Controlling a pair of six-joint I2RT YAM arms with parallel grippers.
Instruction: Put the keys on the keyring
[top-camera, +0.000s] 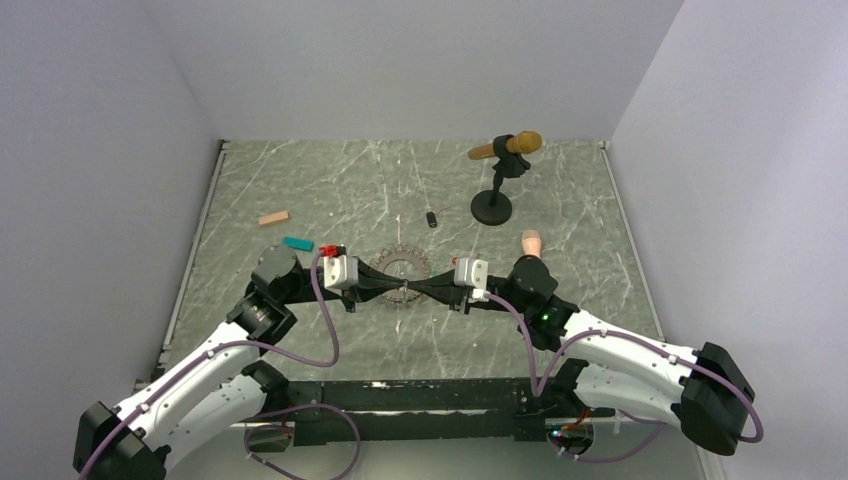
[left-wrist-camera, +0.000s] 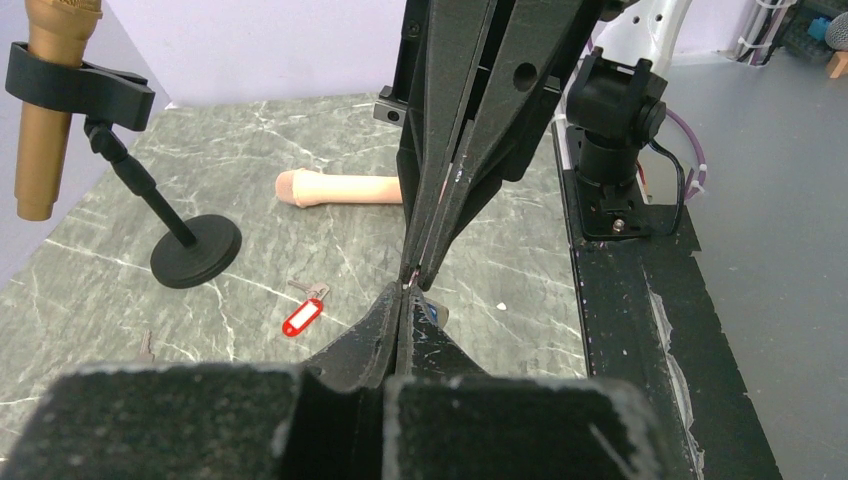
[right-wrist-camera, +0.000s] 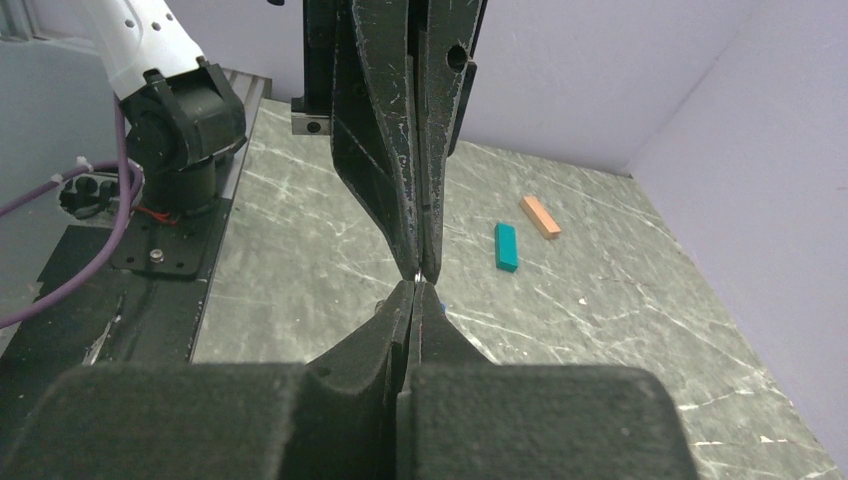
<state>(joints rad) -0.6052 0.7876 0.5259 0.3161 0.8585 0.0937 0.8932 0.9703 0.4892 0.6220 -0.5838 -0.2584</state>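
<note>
Two grippers meet tip to tip at mid-table: left gripper (top-camera: 399, 290) and right gripper (top-camera: 413, 290), both squeezed to a hairline, and whatever sits between them is too small to tell. Just beyond the tips a toothed metal ring (top-camera: 392, 263) lies flat in a round loop. The red-tagged key (left-wrist-camera: 302, 317) lies diagonally, tag nearest the left wrist camera, metal end pointing away toward the peach cylinder (left-wrist-camera: 345, 187).

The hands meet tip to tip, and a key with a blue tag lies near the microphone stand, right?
Not quite. The left wrist view shows the key has a red tag, not blue. The left hand and right hand do meet tip to tip, and it does lie near the microphone stand.
</note>
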